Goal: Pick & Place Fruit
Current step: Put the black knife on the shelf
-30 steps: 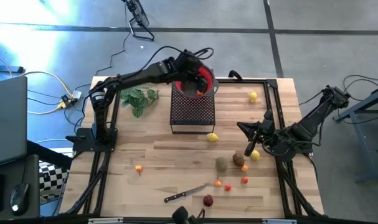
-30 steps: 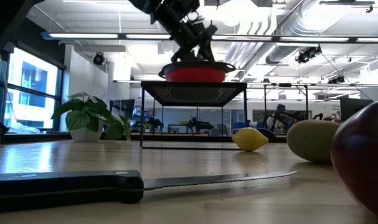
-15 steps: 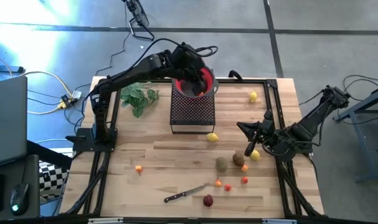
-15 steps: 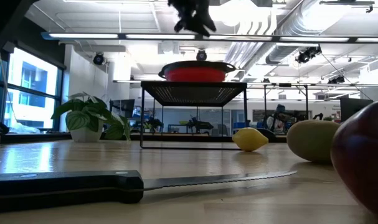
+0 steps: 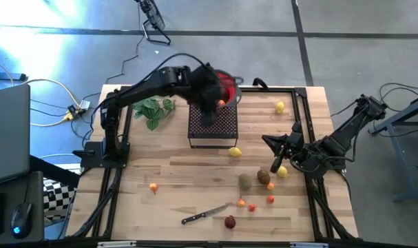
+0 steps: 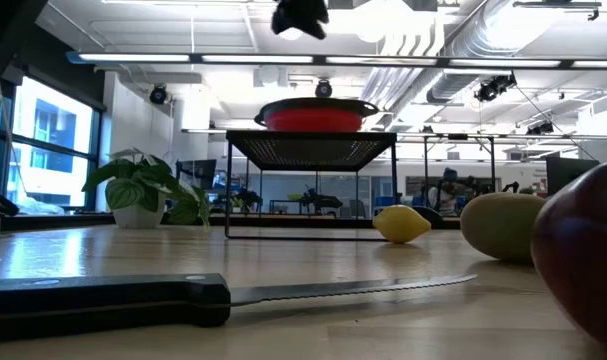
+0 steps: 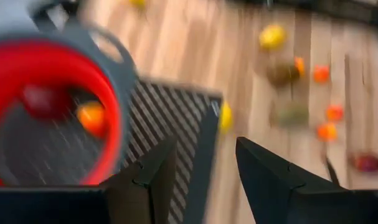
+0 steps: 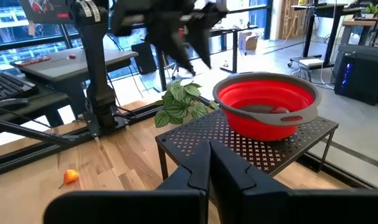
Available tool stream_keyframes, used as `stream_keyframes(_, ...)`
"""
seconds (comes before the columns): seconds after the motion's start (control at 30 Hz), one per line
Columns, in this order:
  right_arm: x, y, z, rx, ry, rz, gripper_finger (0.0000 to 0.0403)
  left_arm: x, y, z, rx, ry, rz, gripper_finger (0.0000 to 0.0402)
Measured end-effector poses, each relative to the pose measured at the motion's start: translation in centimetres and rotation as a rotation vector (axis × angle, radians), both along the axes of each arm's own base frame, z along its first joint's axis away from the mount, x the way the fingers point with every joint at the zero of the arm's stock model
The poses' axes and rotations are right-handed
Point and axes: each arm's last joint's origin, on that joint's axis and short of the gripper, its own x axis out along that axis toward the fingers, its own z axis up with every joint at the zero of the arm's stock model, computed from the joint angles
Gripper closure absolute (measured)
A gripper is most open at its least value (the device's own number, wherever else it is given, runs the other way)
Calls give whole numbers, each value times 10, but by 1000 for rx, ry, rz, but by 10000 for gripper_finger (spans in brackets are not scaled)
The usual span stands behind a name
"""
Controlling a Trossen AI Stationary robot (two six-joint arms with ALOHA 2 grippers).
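The left gripper has risen off the red collapsible bowl, jaws empty and apart; right gripper jaws closed.

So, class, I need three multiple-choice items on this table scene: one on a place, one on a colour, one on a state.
1. Where does the bowl stand?
A. on the mesh stand
B. on the bare table
C. beside the knife

2. What colour is the bowl inside?
A. blue
B. red
C. yellow

3. How is the left hand?
A. shut on a lemon
B. open, empty
C. shut on the knife

Answers:
1 A: the right wrist view shows the bowl on the stand's perforated top.
2 B: red shows inside the grey rim.
3 B: the left wrist view shows its fingers apart with nothing between them.
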Motion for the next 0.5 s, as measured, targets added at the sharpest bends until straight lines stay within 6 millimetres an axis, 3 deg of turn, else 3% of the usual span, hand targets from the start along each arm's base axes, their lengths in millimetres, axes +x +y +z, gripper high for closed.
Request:
stream_keyframes(0.17, 0, 0, 0, 1, -1, -2, 400, -5, -27, -8, -27, 124, -66, 241)
stream_keyframes(0.5, 0, 0, -1, 22, 6, 19, 400, -1, -81, -8, -23, 126, -212, 241)
